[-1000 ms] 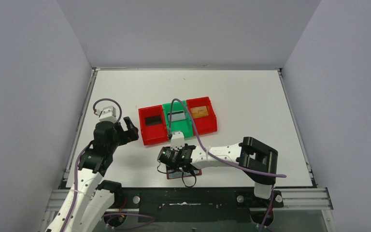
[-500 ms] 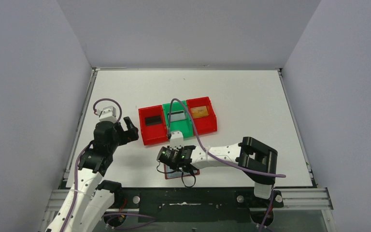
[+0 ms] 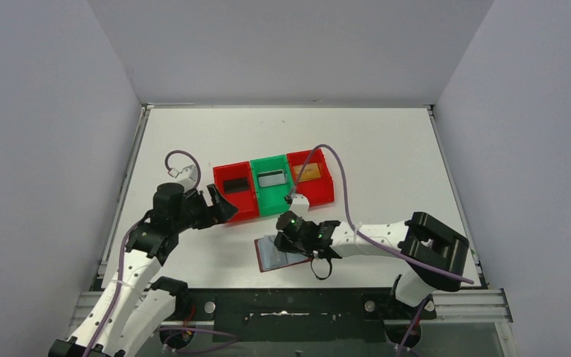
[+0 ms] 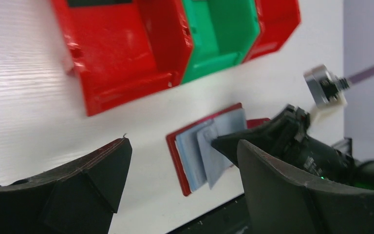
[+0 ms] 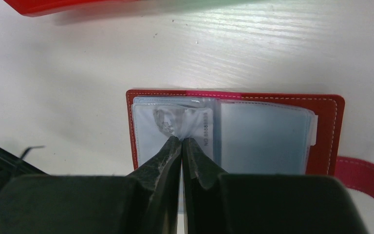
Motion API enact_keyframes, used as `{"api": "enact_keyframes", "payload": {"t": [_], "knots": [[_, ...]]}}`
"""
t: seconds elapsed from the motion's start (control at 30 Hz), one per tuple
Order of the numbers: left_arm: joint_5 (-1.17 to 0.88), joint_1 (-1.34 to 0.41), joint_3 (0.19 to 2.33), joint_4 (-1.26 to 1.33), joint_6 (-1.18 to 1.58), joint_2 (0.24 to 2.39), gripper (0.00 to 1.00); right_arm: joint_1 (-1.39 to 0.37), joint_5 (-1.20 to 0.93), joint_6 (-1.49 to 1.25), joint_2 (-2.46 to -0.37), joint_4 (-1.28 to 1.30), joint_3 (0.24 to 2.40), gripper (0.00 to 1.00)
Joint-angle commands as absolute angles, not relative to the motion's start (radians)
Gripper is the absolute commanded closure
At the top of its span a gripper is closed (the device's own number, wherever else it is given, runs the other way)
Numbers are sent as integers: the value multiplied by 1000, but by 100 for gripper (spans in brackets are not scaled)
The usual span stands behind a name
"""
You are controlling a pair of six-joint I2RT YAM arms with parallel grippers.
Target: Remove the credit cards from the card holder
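in the right wrist view the fingers [image 5: 161, 158] meet on a crumpled clear pocket [image 5: 175, 119] of the card holder [image 5: 327, 131]; whether a card lies inside that pinch cannot be told. right of the fingers the snap tab [image 5: 363, 178] runs off the edge. beyond them the bins [image 5: 53, 4] are blurred and cropped.

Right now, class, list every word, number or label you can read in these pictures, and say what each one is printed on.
"8888": sideways digits on the card inside a clear pocket of the card holder. This reading is uncertain, and the rest of that row is too small to read.
No text can be read anywhere else, and none shows on the green bin.
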State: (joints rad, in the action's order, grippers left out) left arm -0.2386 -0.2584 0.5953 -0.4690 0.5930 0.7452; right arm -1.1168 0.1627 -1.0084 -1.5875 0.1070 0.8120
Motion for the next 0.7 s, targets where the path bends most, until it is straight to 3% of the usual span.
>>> {"api": "enact_keyframes", "payload": {"t": [0.0,0.37,0.67], "knots": [[-429,-336,563,-330,676,723,20,-1071,77,-1065,-1501,-115,724,93],[-331,-655,431,-46,847,877,21,-1032,39,-1121,-1480,-200,634,92],[-269,-699,345,102,949,973,29,-1022,36,-1141,-1459,-228,590,92]]}}
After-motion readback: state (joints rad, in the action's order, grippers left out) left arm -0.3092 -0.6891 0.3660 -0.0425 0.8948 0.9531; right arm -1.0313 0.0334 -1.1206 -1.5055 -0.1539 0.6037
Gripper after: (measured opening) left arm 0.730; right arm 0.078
